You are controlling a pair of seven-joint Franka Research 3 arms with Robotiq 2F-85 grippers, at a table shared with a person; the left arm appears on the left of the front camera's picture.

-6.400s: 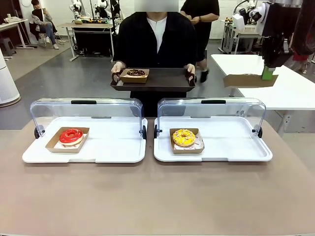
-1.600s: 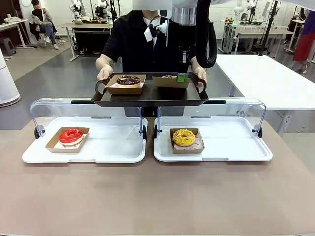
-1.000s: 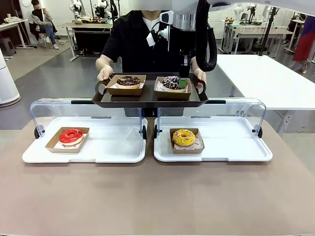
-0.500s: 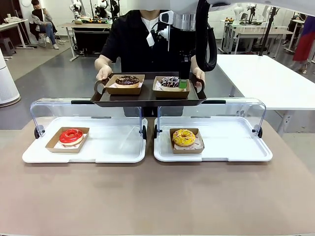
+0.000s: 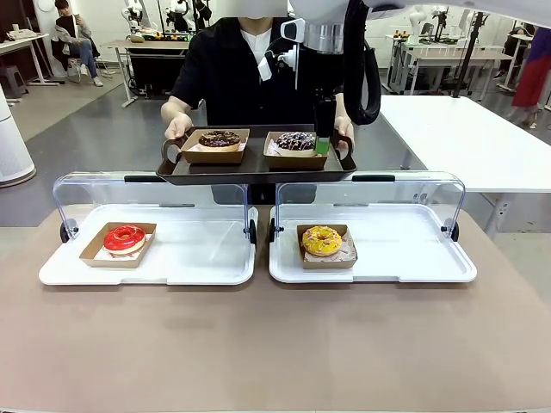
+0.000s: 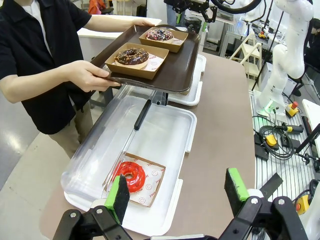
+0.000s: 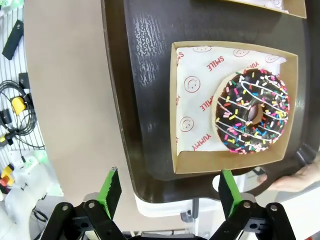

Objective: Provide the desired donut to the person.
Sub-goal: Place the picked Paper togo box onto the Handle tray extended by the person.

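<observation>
A dark tray is held by the person above the tabletop. On it the sprinkled donut lies in its cardboard box, just beyond the right tool, whose jaws are spread wide and empty. The left tool is likewise spread wide and empty.

Across the table, the person holds a serving tray above the two display cases; on it two boxed donuts sit side by side, the sprinkled donut on the robot's right, the other donut on its left. The right gripper hangs over the sprinkled donut's box. Below, the left case holds one boxed donut near its left end, and the right case holds another near its left end.
</observation>
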